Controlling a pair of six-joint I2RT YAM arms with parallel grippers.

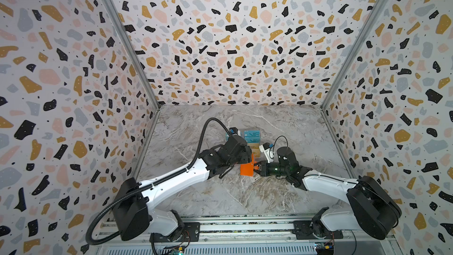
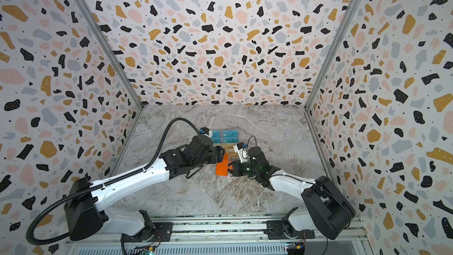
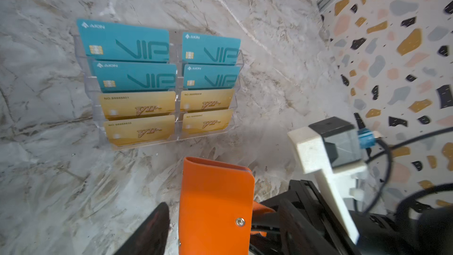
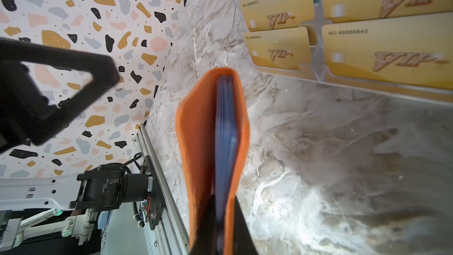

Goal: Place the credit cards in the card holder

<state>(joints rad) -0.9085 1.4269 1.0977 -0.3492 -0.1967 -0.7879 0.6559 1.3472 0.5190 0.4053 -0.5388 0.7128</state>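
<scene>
In both top views my right gripper (image 1: 256, 168) is clamped on the card holder (image 1: 246, 170), just in front of the clear stand (image 1: 255, 147). My left gripper (image 1: 248, 158) is close above it.

In the left wrist view my left gripper is open. One finger (image 3: 152, 229) is beside the holder and does not touch it. The credit cards (image 3: 137, 82) sit in the stand.

In the right wrist view the holder gapes a little.

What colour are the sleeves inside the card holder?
Bluish; the sleeves show best in the right wrist view.
</scene>
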